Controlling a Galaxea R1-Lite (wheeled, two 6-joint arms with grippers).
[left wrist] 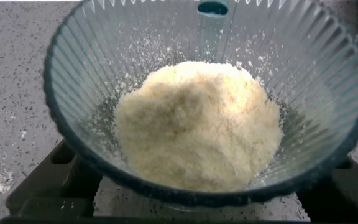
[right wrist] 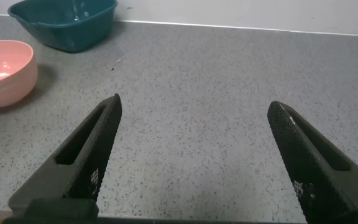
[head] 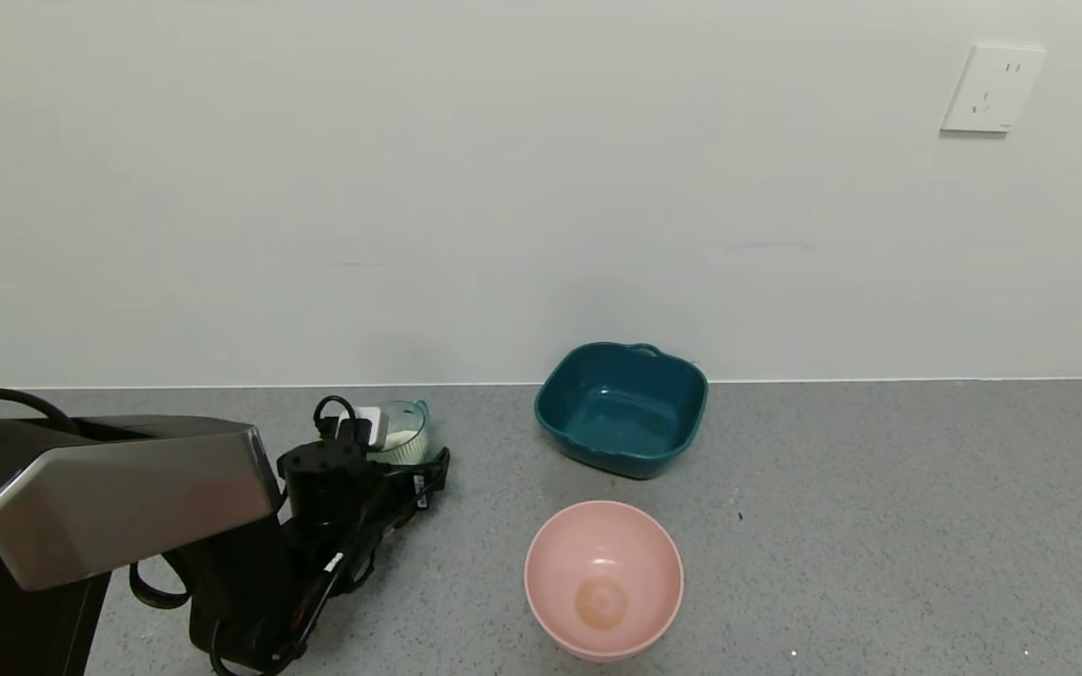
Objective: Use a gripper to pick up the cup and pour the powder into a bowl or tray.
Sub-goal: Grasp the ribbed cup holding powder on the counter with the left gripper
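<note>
Left hand (head: 409, 460): low over the tabletop (head: 879, 526) at the left, against the cup; fingers (left wrist: 48, 180) seen under and to either side of the cup's base in the left wrist view; not clamped on it, merely set around it.
Right hand (right wrist: 194, 155): out of the head view; parked over bare tabletop, fingers spread wide, holding nothing; bowl and tub off to one side, well apart from it.
Cup (head: 402, 434): upright, near the wall, just beyond the left hand; seems to stand on the tabletop, not clearly lifted.
Powder (left wrist: 197, 124): cream heap in the cup's bottom, dusting on the ribbed wall; a little spilled on the tabletop beside the cup.
Bowl (head: 603, 577): pink, nearest the robot, at centre; no powder in it, only a faint mark at the bottom.
Tub (head: 623, 407): dark teal, behind the bowl, close to the wall; nothing in it.
Step in hand: judged as the grasp of the cup; lift and pour not yet done.
Next move: firm hold low on the cup, lift kept level, carry rightward and toward the robot to above the bowl, then slow tilt over its middle.
Risk: tilting early would scatter powder on the tabletop; a loose grip on the ribbed wall could let the cup slip.
</note>
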